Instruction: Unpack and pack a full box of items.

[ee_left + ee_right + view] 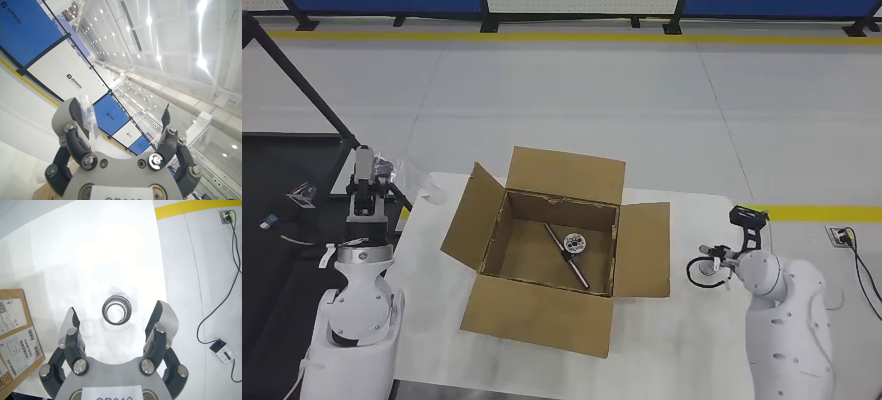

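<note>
**Top view:** Cardboard box (537, 315) is sitting open at table (692, 340) ctr. A metal rod (567, 256) and a round disc (575, 241) are lying on its floor. Left gripper (364, 188) is hanging at the table's left edge. Right gripper (708, 268) is hanging over the table, right of the box.

**Left wrist view:** Left gripper (121, 106) is pointing upward, jaws spread. A clear plastic bag (89, 113) is clinging to one pad (77, 111), not pinched.

**Right wrist view:** Right gripper (115, 307) is spread wide above a metal ring (116, 310) standing on the table w/ no contact visible.

**Step (est.):** packing is in progress and two items are already in the box. Next move: clear the bag off the left pad, then send one arm into the box and grip the rod across its axis.
</note>
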Robot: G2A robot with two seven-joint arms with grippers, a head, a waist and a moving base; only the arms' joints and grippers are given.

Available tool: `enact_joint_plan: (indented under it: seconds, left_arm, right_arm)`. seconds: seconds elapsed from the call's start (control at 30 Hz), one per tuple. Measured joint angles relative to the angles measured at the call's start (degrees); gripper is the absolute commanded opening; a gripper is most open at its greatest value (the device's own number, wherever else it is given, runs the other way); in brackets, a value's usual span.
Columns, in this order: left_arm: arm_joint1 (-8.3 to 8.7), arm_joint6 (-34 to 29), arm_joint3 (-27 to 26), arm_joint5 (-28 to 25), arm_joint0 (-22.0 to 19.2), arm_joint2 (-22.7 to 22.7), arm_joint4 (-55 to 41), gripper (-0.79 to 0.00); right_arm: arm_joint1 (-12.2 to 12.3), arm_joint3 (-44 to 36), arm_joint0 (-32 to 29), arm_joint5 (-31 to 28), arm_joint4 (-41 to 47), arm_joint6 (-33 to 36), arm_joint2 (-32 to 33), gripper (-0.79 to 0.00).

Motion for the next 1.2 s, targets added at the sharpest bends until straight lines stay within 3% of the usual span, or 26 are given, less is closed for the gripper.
enact_joint_plan:
  seconds: [0.07, 0.13, 0.17, 0.23, 0.4, 0.5, 0.73, 0.9, 1.0, 1.2]
  left_arm:
    - [0.0, 0.04, -0.28, 0.03, 0.1, 0.02, 0.09, 0.0]
    - [-0.01, 0.08, -0.42, 0.0, 0.2, -0.04, 0.08, 0.0]
    - [0.0, 0.13, -0.47, -0.03, 0.25, -0.11, 0.08, 0.0]
    - [0.01, 0.19, -0.51, -0.06, 0.41, -0.28, 0.09, 0.0]
    - [0.04, 0.05, -0.53, 0.0, 0.6, -0.55, -0.02, 0.0]
    - [0.04, -0.14, -0.43, 0.09, 0.44, -0.5, -0.12, 0.0]
    - [0.03, -0.45, 0.24, -0.13, -0.15, -0.22, -0.48, 0.0]
    - [0.0, -0.21, 0.58, -0.54, -0.07, -0.22, -0.87, 0.0]
    - [0.0, 0.11, 0.41, -0.78, 0.27, -0.58, -1.01, 0.0]
    - [0.09, 1.3, -0.69, -1.38, 1.83, -2.32, -1.51, 0.0]
  right_arm:
    - [0.14, 1.79, 0.95, 0.46, -0.54, 0.95, -0.67, -0.533]
    - [0.33, 3.63, 2.08, 0.61, -0.73, 1.81, -1.02, -0.591]
    - [0.42, 4.32, 2.5, 0.66, -0.79, 1.84, -1.09, -0.73]
    - [0.59, 5.36, 3.14, 0.93, -0.8, 1.65, -1.26, -0.785]
    - [0.66, 1.57, 2.39, 1.37, 1.39, 0.28, -2.12, -0.785]
    - [0.45, -6.35, -0.36, 2.25, 1.69, 0.29, -4.12, -0.785]
    - [-0.46, -34.4, -10.67, 6.6, 0.55, -1.31, -13.41, -0.785]
    - [-1.04, -45.53, -14.35, 8.66, -3.03, -4.99, -23.32, -0.785]
    - [-1.51, -45.02, -13.47, 8.22, -2.65, -6.46, -29.93, -0.785]
    - [-3.24, -31.12, -4.73, 5.49, -1.24, -2.81, -43.2, -0.785]
